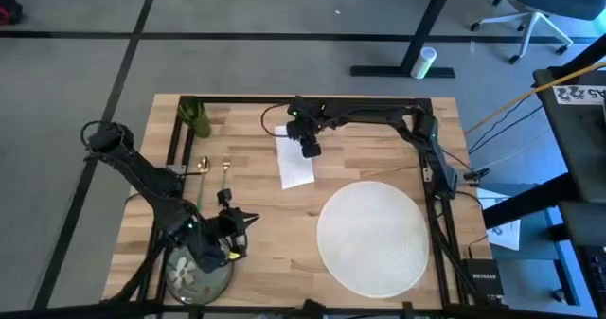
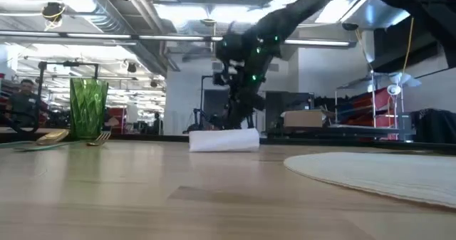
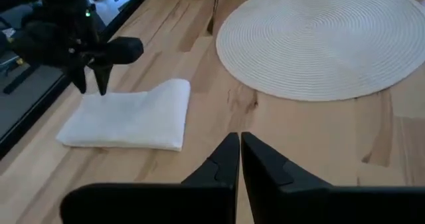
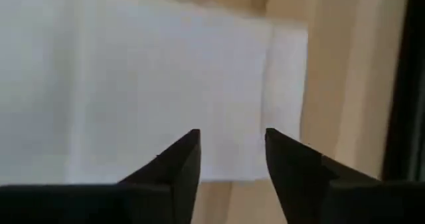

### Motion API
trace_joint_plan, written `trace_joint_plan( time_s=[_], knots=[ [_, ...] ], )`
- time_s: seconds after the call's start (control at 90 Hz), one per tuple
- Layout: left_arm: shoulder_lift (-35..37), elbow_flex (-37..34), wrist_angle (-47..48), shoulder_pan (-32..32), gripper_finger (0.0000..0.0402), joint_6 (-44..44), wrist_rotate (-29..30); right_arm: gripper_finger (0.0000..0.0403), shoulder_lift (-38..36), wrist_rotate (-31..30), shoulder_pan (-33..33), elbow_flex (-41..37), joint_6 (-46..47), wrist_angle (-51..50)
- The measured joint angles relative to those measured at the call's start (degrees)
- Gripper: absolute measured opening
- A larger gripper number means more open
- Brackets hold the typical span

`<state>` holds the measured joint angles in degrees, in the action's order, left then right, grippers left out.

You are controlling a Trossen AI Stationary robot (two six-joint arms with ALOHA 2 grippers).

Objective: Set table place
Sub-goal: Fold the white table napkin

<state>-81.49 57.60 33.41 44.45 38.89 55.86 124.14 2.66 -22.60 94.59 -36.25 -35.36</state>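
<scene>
A folded white napkin (image 1: 295, 163) lies flat on the table (image 1: 256, 205), far of centre. My right gripper (image 4: 232, 141) stands open right over the napkin's far end (image 3: 99, 98), fingers pointing down. The round white woven placemat (image 1: 371, 236) lies at the near right. The green floral plate (image 1: 199, 272) sits at the near left corner, partly under my left arm. My left gripper (image 1: 248, 220) hovers shut beside the plate, holding nothing. A green cup (image 1: 197, 118) stands at the far left. Two gold-coloured utensils (image 1: 214, 169) lie near of the cup. My right gripper has its fingertips (image 3: 101, 88) at the napkin's far end, one on either side of a strip of cloth, coming from above. Whether they touch the cloth, I cannot tell. The napkin lies flat on the table.
A black frame (image 1: 312, 99) runs along the table's far and side edges. Bare wood (image 1: 275, 253) lies between the plate and the placemat. In the low view, the room behind the table shows shelves and a person (image 2: 25, 97) far off at the left.
</scene>
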Motion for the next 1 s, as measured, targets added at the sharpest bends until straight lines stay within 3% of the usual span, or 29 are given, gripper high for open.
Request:
trace_joint_plan(
  time_s=[0.344,0.533,0.678,0.822,1.0],
  knots=[
    [0.0,0.0,0.6,0.0,0.0000,0.4,-0.1,0.0163,0.3,5.9,-3.1,0.1,1.3,-0.1],
    [0.0,0.0,0.6,0.0,0.0000,0.7,-0.2,0.0163,0.0,9.0,-2.0,0.1,1.3,-6.4],
    [0.0,0.0,0.7,-0.4,0.0000,0.1,-0.2,0.0163,-0.1,6.7,2.5,0.1,-0.3,-7.7],
    [0.0,0.0,0.7,-0.4,0.0000,0.1,-0.2,0.0159,0.4,0.1,7.5,0.1,-1.8,-5.9],
    [0.0,0.0,0.7,-0.4,0.0000,0.1,-0.2,0.0097,2.3,-1.9,10.4,0.0,-1.5,-4.5]
  ],
)
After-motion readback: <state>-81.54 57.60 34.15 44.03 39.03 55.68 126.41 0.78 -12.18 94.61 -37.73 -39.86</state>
